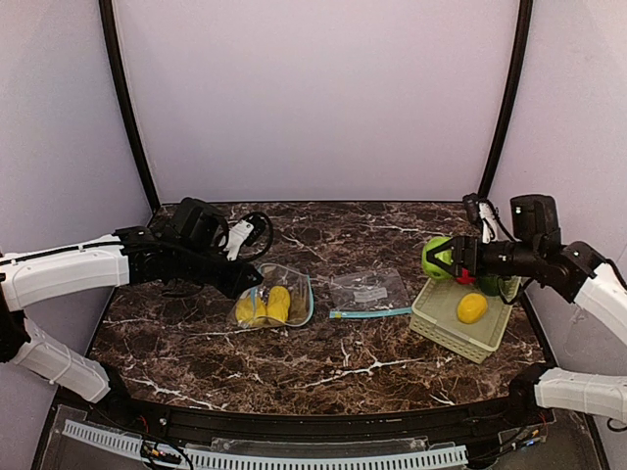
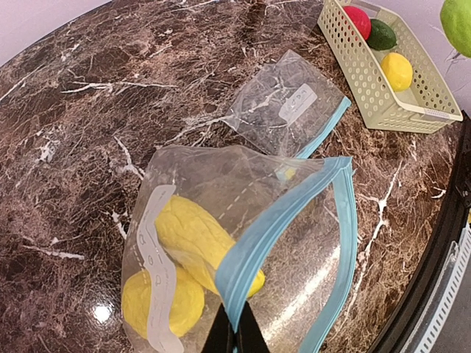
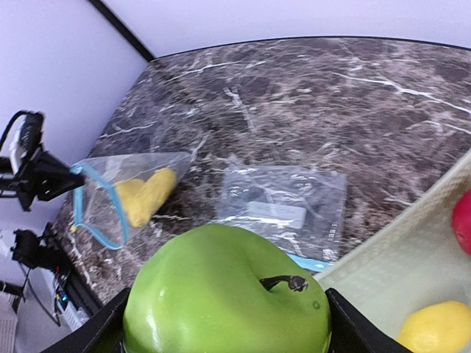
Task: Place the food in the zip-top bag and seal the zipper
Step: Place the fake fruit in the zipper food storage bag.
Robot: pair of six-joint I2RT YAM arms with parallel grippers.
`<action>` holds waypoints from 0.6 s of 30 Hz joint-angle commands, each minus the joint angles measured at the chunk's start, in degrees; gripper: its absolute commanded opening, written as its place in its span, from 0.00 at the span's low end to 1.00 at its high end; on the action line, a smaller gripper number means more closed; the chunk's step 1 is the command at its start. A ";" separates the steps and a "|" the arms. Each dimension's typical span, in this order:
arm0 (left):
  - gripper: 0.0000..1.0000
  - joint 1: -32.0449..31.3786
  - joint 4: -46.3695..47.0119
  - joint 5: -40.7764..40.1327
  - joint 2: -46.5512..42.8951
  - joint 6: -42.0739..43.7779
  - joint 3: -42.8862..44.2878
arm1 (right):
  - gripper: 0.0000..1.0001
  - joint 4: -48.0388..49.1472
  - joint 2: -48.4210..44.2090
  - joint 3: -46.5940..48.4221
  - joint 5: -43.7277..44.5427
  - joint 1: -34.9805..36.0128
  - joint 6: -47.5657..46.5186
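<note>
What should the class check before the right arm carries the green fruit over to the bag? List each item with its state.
1. left gripper pinches the blue zipper edge of the open bag: ok.
2. Bag mouth gapes open: ok.
3. right gripper grips the light green fruit on both sides: ok.
4. Room left in the bag beside the yellow pieces: cannot tell.
5. Second bag lies flat on the table, below the likely path: ok.
6. basket emptied: not ok; red ball, dark green piece and yellow piece lie in it.
</note>
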 commanded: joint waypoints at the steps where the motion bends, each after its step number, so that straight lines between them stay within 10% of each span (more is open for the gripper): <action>1: 0.01 0.15 1.07 1.26 -1.28 0.49 -0.88 | 0.72 8.50 0.24 -1.58 -3.00 10.32 2.60; 18: 0.01 0.15 1.35 2.53 -1.33 0.79 -0.88 | 0.72 23.71 28.94 12.49 14.60 43.39 3.55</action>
